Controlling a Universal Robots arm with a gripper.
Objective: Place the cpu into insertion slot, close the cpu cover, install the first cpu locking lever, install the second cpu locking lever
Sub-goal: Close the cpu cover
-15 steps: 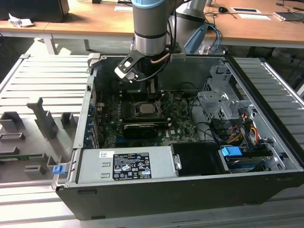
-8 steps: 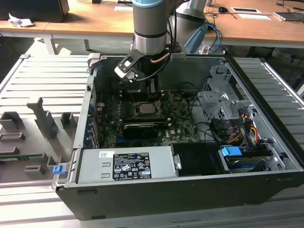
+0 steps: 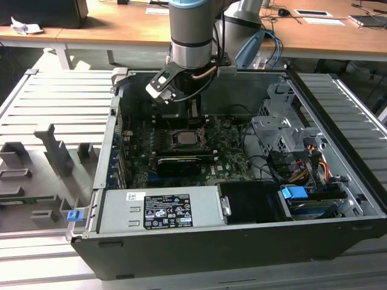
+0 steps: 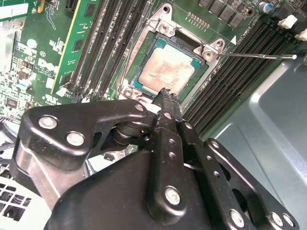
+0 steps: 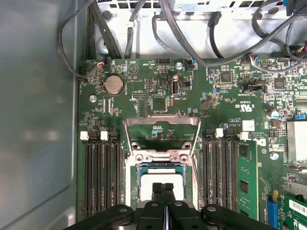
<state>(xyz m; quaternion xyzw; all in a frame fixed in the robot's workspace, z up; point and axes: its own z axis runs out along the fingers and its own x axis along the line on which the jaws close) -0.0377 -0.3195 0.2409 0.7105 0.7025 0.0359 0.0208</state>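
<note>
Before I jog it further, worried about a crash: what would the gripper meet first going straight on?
Most likely the cpu, at its edge: the shut gripper points down at it. Depth is unclear; it may be touching.

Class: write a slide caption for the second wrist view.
Shut gripper poised at the edge of the cpu seated in the insertion slot.

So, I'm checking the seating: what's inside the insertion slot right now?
The cpu lies in the insertion slot, silvery face up. The shut hand covers one edge of it; the contacts beneath are hidden.
</note>
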